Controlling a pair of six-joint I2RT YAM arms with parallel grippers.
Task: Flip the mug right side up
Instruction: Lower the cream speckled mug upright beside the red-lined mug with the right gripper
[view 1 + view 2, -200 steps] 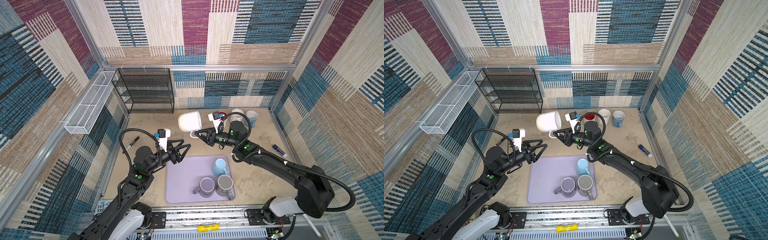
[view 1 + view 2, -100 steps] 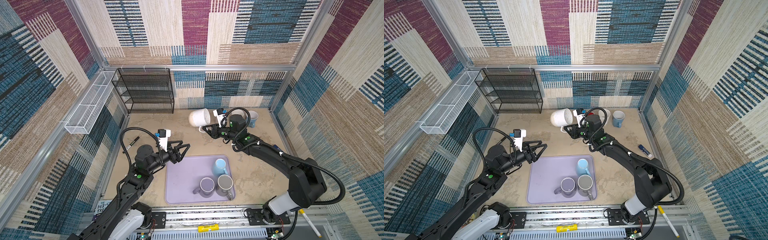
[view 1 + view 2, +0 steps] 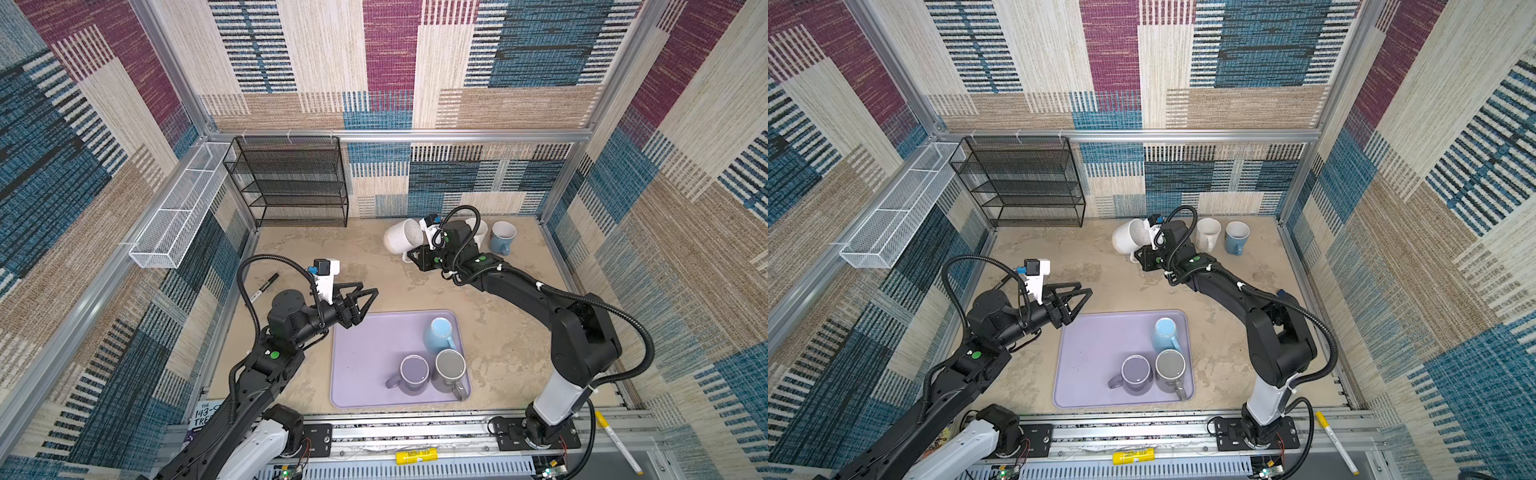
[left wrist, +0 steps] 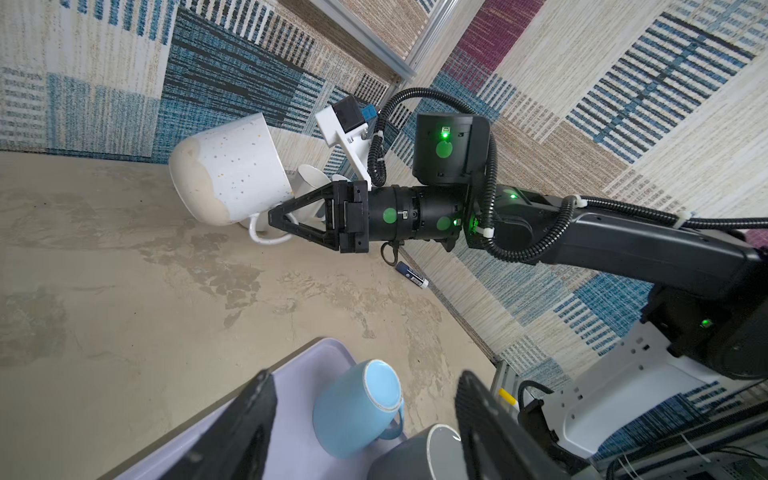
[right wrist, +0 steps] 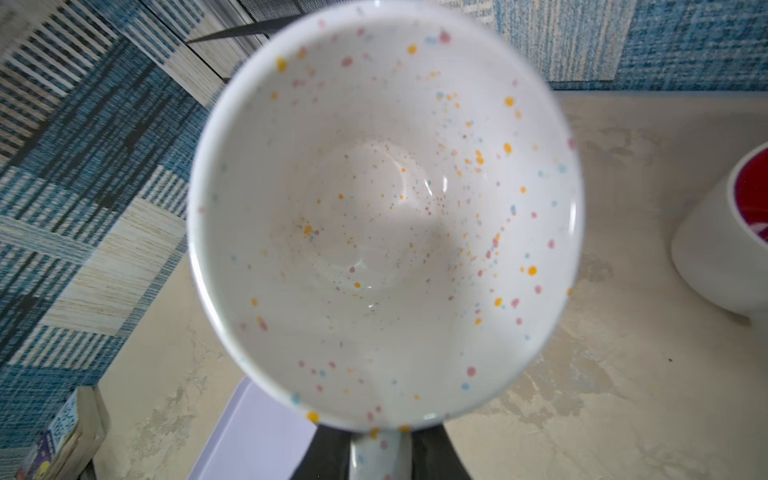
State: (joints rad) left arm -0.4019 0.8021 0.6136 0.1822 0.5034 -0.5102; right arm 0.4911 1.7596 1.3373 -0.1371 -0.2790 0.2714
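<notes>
The right claw (image 4: 279, 222) is clamped tight on the handle (image 4: 262, 237) of the speckled mug (image 4: 228, 170). It holds the mug tipped sideways above the desk (image 4: 124, 291) at upper centre in both top views, likely mid-turn. The left claw (image 3: 366, 306) hangs open and empty beside the tray (image 3: 365, 365).

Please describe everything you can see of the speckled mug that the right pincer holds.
The speckled mug looks ceramic: white glaze with small orange, pink and blue dots, a beige base, one loop handle. It is empty. It hangs on its side near the back wall, mouth toward the right arm. The right pincer is shut on its handle; nothing else seems to touch it.
</notes>
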